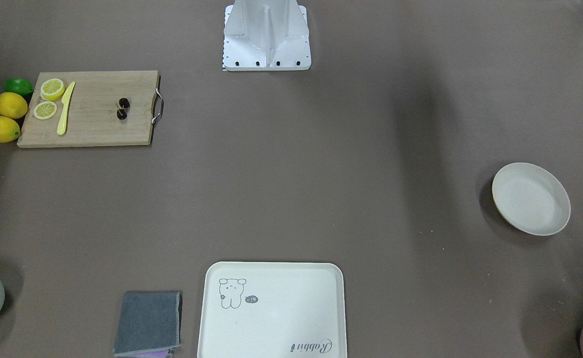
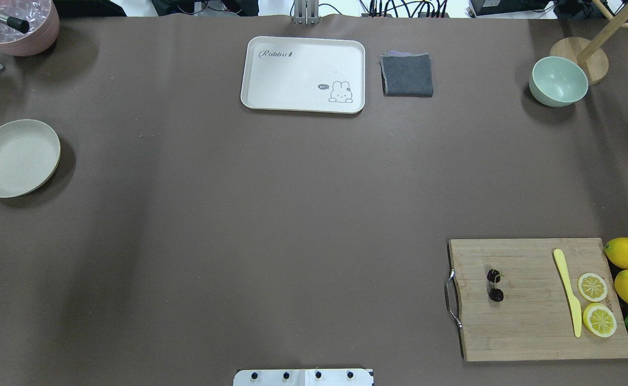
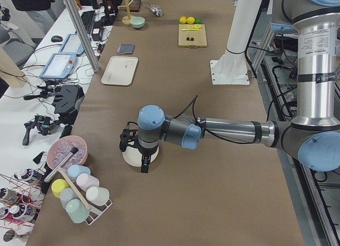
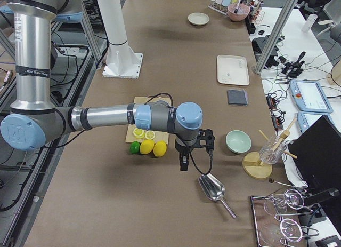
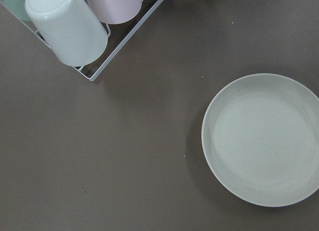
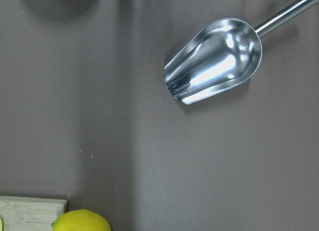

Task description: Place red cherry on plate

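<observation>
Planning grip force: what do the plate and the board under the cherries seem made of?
Plate: matte cream, faintly speckled, likely plastic or fibre composite; cannot tell which. Board: unvarnished-looking light wood, perhaps bamboo, by its strip grain.

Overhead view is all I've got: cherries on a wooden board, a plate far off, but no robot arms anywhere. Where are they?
Observer: From the left side camera, the left gripper hangs in the air close by the plate.
Operator: And the other one?
Observer: The right gripper hangs just past the lemons, off the cutting board's end, not above the red cherry.
Operator: Anything else I'm missing?
Observer: Pastel cups lie on their sides close to the plate.
</observation>
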Robot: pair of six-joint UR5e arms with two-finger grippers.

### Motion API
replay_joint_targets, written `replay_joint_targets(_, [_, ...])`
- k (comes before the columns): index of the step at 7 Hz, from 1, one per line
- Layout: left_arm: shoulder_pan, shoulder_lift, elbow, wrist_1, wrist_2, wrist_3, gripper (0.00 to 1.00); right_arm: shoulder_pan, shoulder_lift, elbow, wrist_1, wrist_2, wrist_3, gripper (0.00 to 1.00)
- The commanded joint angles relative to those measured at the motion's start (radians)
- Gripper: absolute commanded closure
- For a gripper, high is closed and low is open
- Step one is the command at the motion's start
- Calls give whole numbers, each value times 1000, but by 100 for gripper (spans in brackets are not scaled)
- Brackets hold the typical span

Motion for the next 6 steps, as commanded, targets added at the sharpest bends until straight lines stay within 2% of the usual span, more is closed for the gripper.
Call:
replay_joint_targets(1, [0, -1, 1, 2, 0, 0, 2, 0, 5, 0, 0, 0, 0, 0])
replay_joint_targets(6, [0, -3, 13, -3, -2, 2, 2, 0, 7, -2, 0, 0, 2, 0])
